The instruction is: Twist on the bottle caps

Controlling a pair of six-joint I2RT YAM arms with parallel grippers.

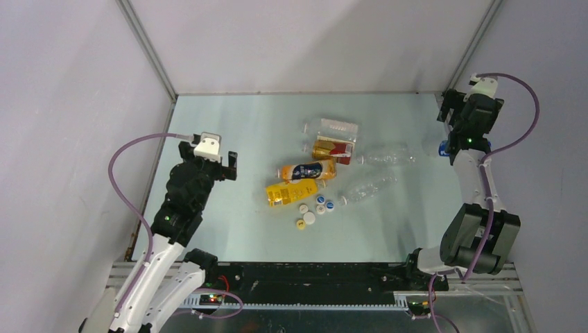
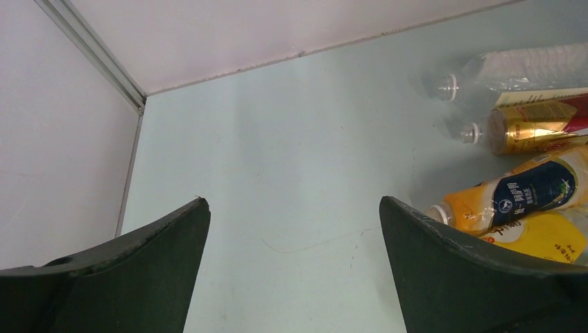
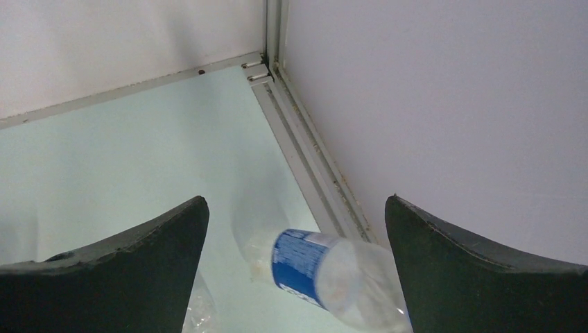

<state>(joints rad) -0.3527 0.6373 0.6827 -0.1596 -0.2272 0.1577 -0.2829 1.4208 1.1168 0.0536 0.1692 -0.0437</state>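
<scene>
Over the pale surface (image 1: 229,125), both arms are holding jaws spread and empty, the right arm (image 1: 475,180) hovering above the blue-labelled bottle (image 3: 326,267) by the right wall (image 3: 451,104), best lifting straight clear without rolling it, then heading for the central bottles (image 1: 299,171) and nearby caps (image 1: 309,218).

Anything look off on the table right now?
One stray: a clear blue-label bottle lies on its side by the right wall, under the open right gripper. It is well apart from the other bottles, which lie tipped mid-table with the caps loose beside them. No spill visible.
</scene>
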